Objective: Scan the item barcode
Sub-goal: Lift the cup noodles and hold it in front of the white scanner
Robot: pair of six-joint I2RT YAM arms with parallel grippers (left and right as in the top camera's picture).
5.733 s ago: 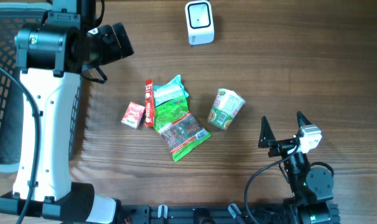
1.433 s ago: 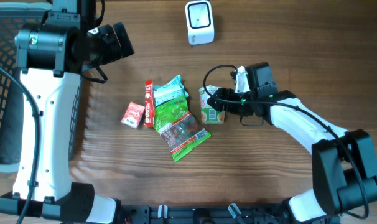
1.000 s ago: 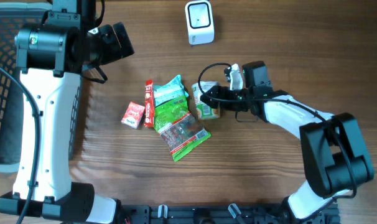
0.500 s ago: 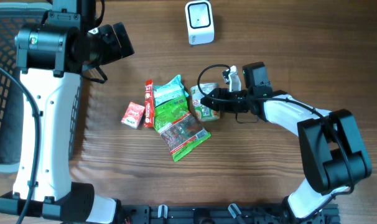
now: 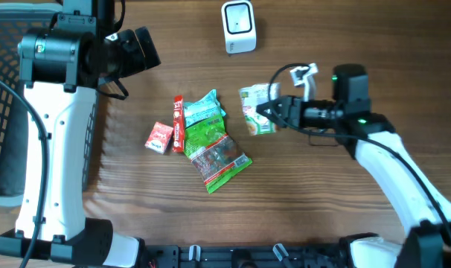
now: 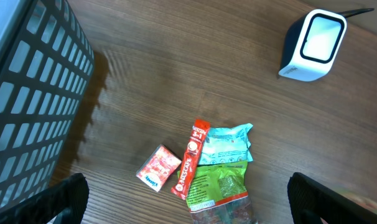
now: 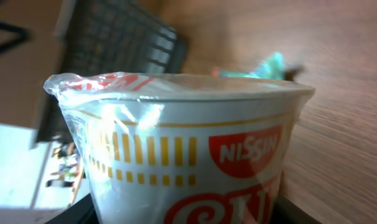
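Jaws: right gripper (image 5: 273, 113) tight around NISSIN cup (image 7: 176, 155), left gripper (image 6: 187, 198) wide apart.

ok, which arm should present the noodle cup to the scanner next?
Right. The right gripper holds the noodle cup, with the scanner close by. The left gripper is open and empty, on the basket side.

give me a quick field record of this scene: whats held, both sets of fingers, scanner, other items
held: cup, on its side
right fingers: closed on the cup
left fingers: open, empty
scanner: far edge of the table, apart from the cup
packets: heaped to the left of the cup
red box: left of the packets
basket: far left
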